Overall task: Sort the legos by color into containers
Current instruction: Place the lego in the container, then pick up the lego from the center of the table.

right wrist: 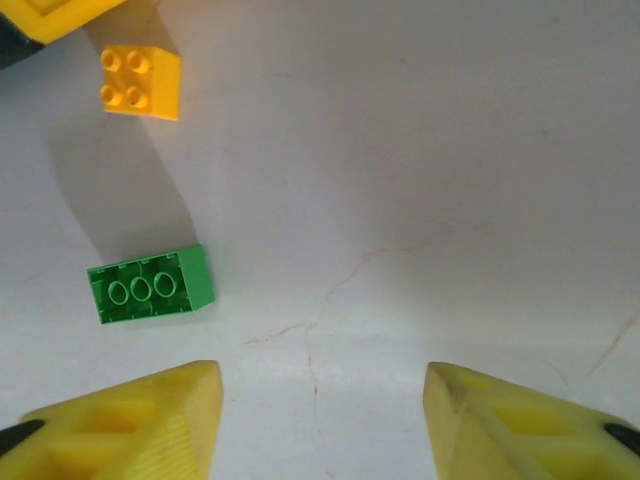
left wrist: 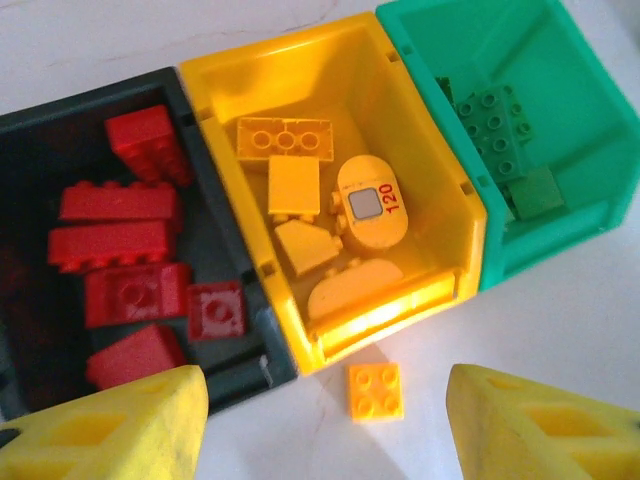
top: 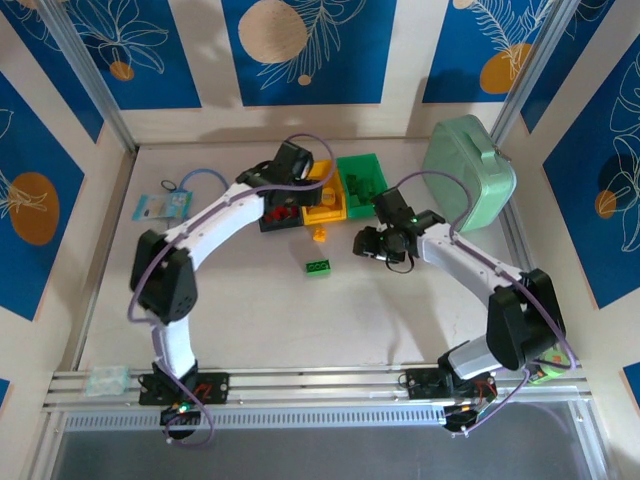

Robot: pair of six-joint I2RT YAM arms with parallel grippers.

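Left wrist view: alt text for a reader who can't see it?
Three joined bins hold bricks: red bricks in the black bin, yellow pieces in the yellow bin, green ones in the green bin. One yellow brick lies on the table outside the yellow bin, ahead of the open left hand.

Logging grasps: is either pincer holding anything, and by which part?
Nothing is held; the left pincer and the right pincer are both open and empty.
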